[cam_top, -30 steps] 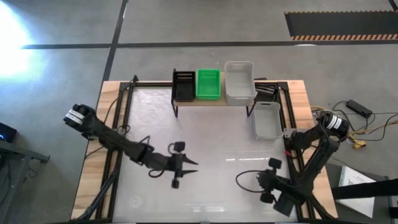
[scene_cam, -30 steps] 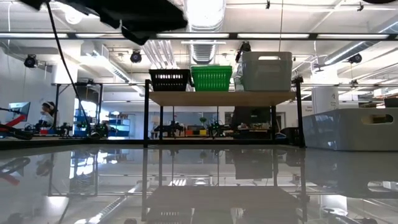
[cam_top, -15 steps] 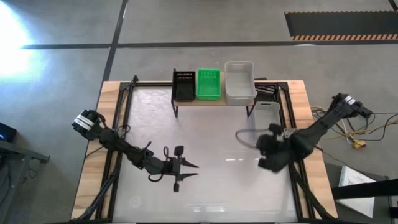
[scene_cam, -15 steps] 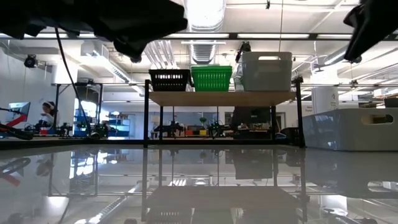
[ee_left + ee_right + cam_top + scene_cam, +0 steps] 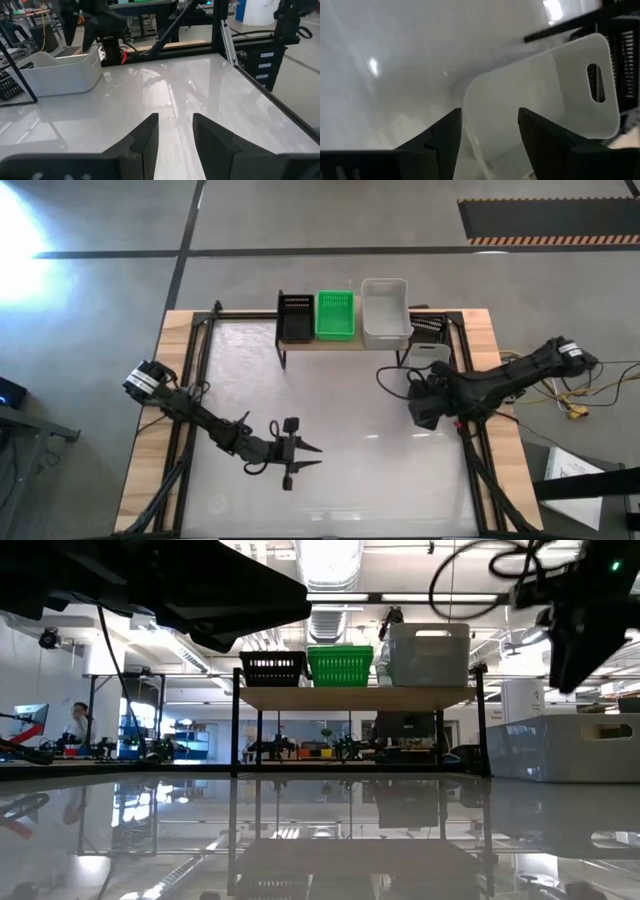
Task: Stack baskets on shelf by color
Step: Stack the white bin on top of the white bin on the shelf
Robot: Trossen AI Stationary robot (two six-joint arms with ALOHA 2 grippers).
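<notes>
On the shelf (image 5: 345, 340) at the table's far edge stand a black basket (image 5: 296, 317), a green basket (image 5: 335, 315) and a white basket (image 5: 385, 312), each on its base. Another white basket (image 5: 545, 95) stands on the table to the right of the shelf. My right gripper (image 5: 487, 130) hangs open over this basket's near end, pointing steeply down, its fingers apart from the rim. My left gripper (image 5: 312, 456) is open at the table's middle, near the front, pointing level to the right, with nothing between its fingers (image 5: 175, 135).
The shelf's thin black legs (image 5: 237, 740) stand on the glossy white tabletop (image 5: 330, 400). Black frame rails (image 5: 470, 450) run along the table's left and right sides. A cable (image 5: 395, 375) loops off the right arm. Beyond the table is a workshop room.
My right gripper has swung from the table's near right corner toward the far edge and risen, ending over the white basket on the table. My left gripper has sunk a little toward the table and the near edge. The baskets have kept still.
</notes>
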